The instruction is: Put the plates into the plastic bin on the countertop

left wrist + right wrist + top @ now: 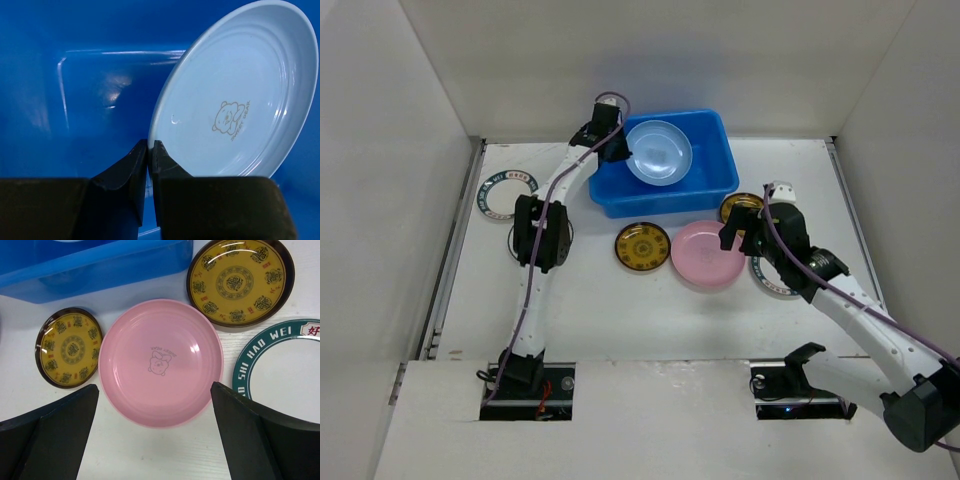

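Observation:
The blue plastic bin (pixel 650 200) stands at the back of the white countertop (pixel 620 310). My left gripper (pixel 616 148) is shut on the rim of the light blue plate (pixel 658 152) and holds it tilted inside the bin; the left wrist view shows the fingers (pixel 149 150) pinching the plate's edge (pixel 235 95) over the bin floor (pixel 75 100). My right gripper (pixel 732 235) is open and empty above the pink plate (pixel 708 254), whose near edge lies between the fingers (pixel 155 390) in the right wrist view (pixel 160 362).
Two yellow-gold plates (pixel 642 246) (pixel 742 208) lie in front of the bin, either side of the pink one. A white teal-rimmed plate (pixel 509 193) lies at the far left. Another (pixel 285 370) lies under my right arm. White walls enclose the counter.

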You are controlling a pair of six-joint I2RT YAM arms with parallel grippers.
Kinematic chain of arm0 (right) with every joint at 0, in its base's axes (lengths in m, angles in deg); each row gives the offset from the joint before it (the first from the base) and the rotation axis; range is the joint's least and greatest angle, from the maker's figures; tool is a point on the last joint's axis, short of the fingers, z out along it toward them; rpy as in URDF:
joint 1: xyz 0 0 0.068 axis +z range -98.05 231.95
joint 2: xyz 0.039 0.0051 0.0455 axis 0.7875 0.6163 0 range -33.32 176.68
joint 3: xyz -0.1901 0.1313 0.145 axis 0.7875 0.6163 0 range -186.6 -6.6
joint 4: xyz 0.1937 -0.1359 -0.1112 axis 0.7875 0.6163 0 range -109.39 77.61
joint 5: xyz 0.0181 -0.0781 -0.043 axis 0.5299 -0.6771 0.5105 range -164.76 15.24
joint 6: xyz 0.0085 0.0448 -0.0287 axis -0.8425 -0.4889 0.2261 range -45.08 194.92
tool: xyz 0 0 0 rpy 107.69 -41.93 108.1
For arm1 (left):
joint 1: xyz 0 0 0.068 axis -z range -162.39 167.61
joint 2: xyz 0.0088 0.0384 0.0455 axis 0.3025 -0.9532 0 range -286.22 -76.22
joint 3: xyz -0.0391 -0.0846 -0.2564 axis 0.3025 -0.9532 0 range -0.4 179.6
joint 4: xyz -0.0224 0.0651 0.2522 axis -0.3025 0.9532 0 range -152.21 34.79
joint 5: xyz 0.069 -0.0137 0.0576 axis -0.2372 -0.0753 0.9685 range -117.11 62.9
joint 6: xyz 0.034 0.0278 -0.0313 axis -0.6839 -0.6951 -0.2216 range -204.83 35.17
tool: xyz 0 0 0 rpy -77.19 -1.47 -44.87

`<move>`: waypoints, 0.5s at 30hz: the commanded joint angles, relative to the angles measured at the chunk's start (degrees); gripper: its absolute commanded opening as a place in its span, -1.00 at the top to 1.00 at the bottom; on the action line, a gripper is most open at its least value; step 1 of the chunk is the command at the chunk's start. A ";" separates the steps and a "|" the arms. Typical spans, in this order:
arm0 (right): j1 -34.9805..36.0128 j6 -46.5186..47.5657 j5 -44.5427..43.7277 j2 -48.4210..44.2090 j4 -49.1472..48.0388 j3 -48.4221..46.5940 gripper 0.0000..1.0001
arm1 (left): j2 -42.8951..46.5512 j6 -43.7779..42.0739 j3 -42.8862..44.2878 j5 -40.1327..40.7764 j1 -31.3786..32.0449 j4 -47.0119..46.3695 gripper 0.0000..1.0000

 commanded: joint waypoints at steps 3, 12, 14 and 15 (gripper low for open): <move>-0.18 -0.54 -0.55 -1.97 0.90 1.12 -1.00 | -2.44 -4.00 -0.40 -1.80 1.03 -2.73 0.94; -0.35 -0.54 -0.55 -5.31 2.04 2.70 -1.00 | -4.12 -4.44 -0.40 -3.03 0.42 -4.66 0.69; -0.35 -0.54 -0.55 -5.84 2.39 2.79 -1.00 | -3.15 -4.52 -0.40 -3.03 0.42 -5.10 0.48; -0.35 -0.54 -0.72 -6.10 2.48 2.88 -1.00 | -2.36 -4.52 -0.40 -2.86 0.59 -5.37 0.34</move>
